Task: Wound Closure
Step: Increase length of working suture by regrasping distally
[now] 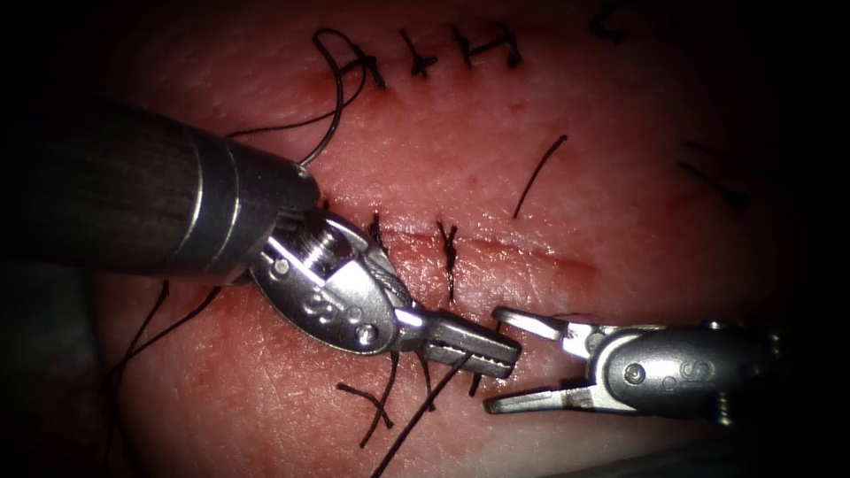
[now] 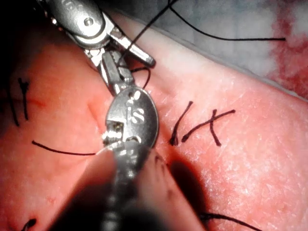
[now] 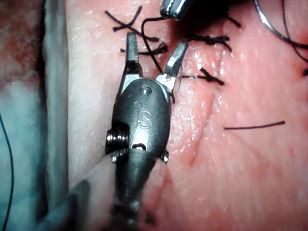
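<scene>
The tissue (image 1: 620, 177) takes up the whole bench scene, pink and glistening, with the cut (image 1: 496, 248) running across its middle as a thin red line. Finished stitches (image 1: 447, 257) cross the cut, and another row of knots (image 1: 460, 49) sits further back.

The left arm's tool (image 1: 469, 345) comes in from the left on its thick dark shaft and reaches down in front of the cut. Its jaws are pressed together on the thread (image 1: 416, 416), which runs from the tip down and away toward the near edge of the tissue. In the left wrist view the same strand (image 2: 144, 29) leaves the closed jaws of that tool (image 2: 113, 72) and rises past the other instrument.

The right arm's tool (image 1: 509, 363) lies just beside it, tip to tip, its jaws spread wide and holding nothing. In the right wrist view its parted jaws (image 3: 154, 53) straddle a dark strand (image 3: 154, 57) without touching it.

A short cut end of thread (image 1: 538, 175) lies loose beyond the cut. I cannot make out the needle for certain.
</scene>
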### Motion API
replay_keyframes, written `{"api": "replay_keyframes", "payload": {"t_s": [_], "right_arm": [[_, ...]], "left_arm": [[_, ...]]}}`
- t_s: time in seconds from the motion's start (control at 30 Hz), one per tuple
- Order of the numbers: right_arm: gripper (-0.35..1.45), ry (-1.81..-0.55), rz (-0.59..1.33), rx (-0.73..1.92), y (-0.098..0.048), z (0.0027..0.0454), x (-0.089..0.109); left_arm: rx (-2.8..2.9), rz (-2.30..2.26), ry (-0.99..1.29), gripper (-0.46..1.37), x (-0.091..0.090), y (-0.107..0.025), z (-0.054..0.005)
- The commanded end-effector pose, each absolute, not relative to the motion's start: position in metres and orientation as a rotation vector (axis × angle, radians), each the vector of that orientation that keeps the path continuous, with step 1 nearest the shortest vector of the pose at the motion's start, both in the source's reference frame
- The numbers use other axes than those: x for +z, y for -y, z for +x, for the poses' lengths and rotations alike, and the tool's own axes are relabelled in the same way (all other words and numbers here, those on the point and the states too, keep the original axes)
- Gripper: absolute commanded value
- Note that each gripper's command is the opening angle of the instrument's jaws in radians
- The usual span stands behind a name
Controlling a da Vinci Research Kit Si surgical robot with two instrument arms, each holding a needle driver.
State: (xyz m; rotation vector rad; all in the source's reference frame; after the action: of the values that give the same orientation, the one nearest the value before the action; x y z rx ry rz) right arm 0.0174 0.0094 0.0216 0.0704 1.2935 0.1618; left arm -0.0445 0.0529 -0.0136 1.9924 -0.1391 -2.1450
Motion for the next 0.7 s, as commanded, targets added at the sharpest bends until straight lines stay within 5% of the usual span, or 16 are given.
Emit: {"api": "replay_keyframes", "payload": {"t_s": [0.03,0.47,0.57,0.6,0.63,0.67,0.7], "right_arm": [[1.28,-1.294,0.074,0.157,-0.0093,0.0176,0.0216],[1.22,-1.288,0.057,0.159,-0.0088,0.0193,0.0222],[1.09,-1.287,0.054,0.158,-0.0086,0.0195,0.0223],[0.77,-1.294,0.057,0.146,-0.0086,0.0195,0.0223],[-0.01,-1.304,0.071,0.142,-0.0086,0.0194,0.0223],[-0.35,-1.303,0.079,0.136,-0.0087,0.0193,0.0222],[-0.35,-1.3,0.09,0.131,-0.0088,0.0191,0.0221]], "left_arm": [[-2.144,1.989,0.132,-0.35,-0.0136,-0.0529,-0.0446],[-2.151,1.993,0.127,-0.35,-0.0139,-0.053,-0.0448],[-2.151,1.994,0.126,-0.35,-0.0139,-0.053,-0.0448],[-2.151,1.994,0.126,-0.35,-0.0139,-0.053,-0.0448],[-2.151,1.994,0.127,-0.35,-0.0139,-0.053,-0.0448],[-2.151,1.993,0.127,-0.35,-0.0139,-0.053,-0.0448],[-2.151,1.993,0.126,-0.35,-0.0139,-0.053,-0.0448]]}}
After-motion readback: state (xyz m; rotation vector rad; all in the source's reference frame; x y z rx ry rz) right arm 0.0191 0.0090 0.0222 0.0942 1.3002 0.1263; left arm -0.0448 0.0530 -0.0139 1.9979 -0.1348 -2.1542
